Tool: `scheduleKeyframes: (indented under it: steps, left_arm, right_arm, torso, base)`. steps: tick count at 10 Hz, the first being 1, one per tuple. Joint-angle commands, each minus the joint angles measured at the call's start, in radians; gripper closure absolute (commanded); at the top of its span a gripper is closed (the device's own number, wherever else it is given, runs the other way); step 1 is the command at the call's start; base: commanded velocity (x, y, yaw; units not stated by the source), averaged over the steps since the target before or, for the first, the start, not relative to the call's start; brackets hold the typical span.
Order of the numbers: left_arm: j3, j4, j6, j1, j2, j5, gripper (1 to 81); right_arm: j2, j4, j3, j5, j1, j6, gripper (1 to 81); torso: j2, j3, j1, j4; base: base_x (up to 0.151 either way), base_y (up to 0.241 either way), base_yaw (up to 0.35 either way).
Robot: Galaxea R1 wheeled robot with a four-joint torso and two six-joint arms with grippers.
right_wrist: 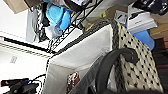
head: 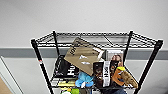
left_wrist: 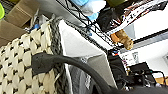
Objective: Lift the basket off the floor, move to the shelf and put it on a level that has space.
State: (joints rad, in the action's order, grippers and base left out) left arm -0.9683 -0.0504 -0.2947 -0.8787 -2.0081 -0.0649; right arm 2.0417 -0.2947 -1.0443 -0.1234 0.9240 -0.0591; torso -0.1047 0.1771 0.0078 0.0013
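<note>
basket [left_wrist: 30, 62] is just beside the shelf [head: 37, 53]; raise it level above the bare top level [head: 100, 38]. Tool state: both grippers closed on the basket.

shelf [head: 95, 42] base cut off (box print blurred)

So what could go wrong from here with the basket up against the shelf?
The basket sits close beneath a crowded tier; its rim could catch the wire edge on the way up. The tilted cardboard box and toys lean outward and might get knocked off. The top level looks bare but high, so the lift must clear its front rail.
</note>
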Motion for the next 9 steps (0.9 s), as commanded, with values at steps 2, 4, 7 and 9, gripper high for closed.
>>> scheduleKeyframes:
  steps: [2, 4, 7, 9]
  left_arm:
    - [0.157, 0.015, 0.002, 0.186, 0.092, -0.009, 81.1]
    - [0.187, 0.015, -0.015, 0.212, 0.115, -0.007, 81.1]
    - [0.240, 0.015, -0.044, 0.269, 0.146, 0.000, 81.1]
    - [0.284, 0.014, -0.057, 0.310, 0.170, 0.002, 81.1]
  right_arm:
    - [-0.102, -0.004, 0.182, 0.013, -0.202, -0.014, 81.1]
    - [-0.125, -0.026, 0.220, 0.014, -0.239, -0.014, 81.1]
    - [-0.153, -0.049, 0.273, 0.019, -0.299, -0.014, 81.1]
    - [-0.182, -0.072, 0.323, 0.019, -0.346, -0.014, 81.1]
  torso:
    - [0.000, 0.000, 0.000, 0.000]
    - [0.000, 0.000, 0.000, 0.000]
    - [0.000, 0.000, 0.000, 0.000]
    - [0.000, 0.000, 0.000, 0.000]
  base:
    - [0.000, 0.000, 0.000]
    - [0.000, 0.000, 0.000]
    - [0.000, 0.000, 0.000]
    - [0.000, 0.000, 0.000]
